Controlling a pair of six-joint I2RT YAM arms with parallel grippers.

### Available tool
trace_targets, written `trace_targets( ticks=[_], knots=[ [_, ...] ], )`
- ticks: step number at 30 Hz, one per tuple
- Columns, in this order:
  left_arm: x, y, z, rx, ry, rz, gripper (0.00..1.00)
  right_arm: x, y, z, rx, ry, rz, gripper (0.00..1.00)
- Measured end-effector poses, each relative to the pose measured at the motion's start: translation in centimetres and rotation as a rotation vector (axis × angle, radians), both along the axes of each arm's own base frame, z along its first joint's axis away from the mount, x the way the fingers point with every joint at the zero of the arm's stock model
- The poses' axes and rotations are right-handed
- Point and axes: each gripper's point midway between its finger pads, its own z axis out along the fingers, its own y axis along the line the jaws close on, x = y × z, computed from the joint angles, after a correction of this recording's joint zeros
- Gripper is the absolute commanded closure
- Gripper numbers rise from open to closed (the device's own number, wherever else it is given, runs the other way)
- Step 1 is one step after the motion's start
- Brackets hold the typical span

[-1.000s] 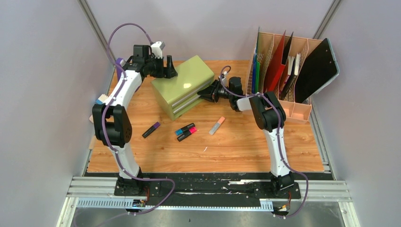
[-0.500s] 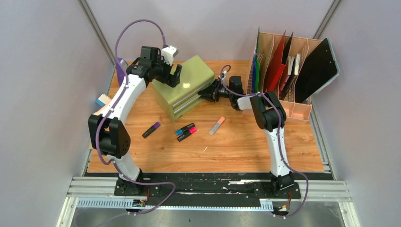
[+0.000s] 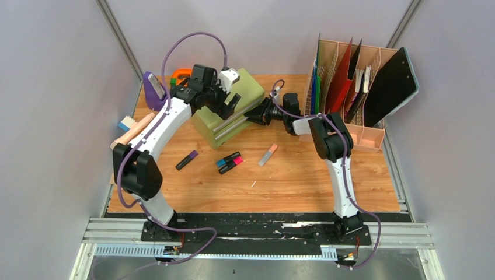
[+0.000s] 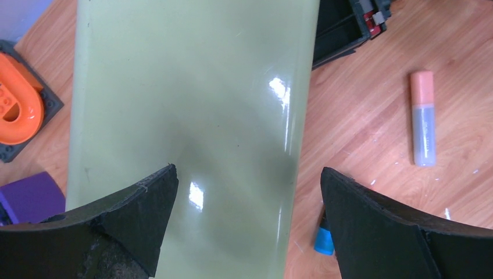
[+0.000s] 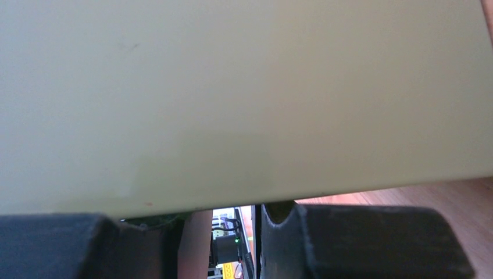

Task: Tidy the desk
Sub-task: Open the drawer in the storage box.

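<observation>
The desk is an orange-brown wood-grain top. An olive-green drawer chest stands at its back middle. My left gripper hovers over the chest top, open and empty; in the left wrist view its gripper straddles the chest's front edge. My right gripper rests against the chest's right end, jaws a little apart, holding nothing I can see. In the right wrist view the chest wall fills the frame above the fingers.
A purple marker, a blue one, a pink one and an orange highlighter lie on the desk. A file rack stands back right. A rounded orange thing, a purple object and a peach-coloured rod are at the left.
My left arm has swung right from behind the chest's left end to over its top, uncovering the orange thing and purple object. The right arm has not moved.
</observation>
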Motion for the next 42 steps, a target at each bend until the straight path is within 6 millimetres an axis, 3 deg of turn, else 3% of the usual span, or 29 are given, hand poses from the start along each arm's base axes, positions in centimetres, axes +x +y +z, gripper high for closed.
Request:
trace_targets(
  ticks=[17,27,42],
  knots=[
    [2.0,0.5,-1.3,0.203,-0.108,0.047,0.0,0.0,0.0,0.1,0.006,0.011,-0.002,1.0],
    [2.1,0.4,-1.6,0.231,-0.117,0.067,0.0,-0.2,-0.2,0.0,0.02,0.006,-0.01,1.0],
    [2.6,0.4,-1.7,0.242,-0.131,0.089,0.0,-1.7,-2.0,0.1,0.024,0.029,0.027,1.0]
  ],
)
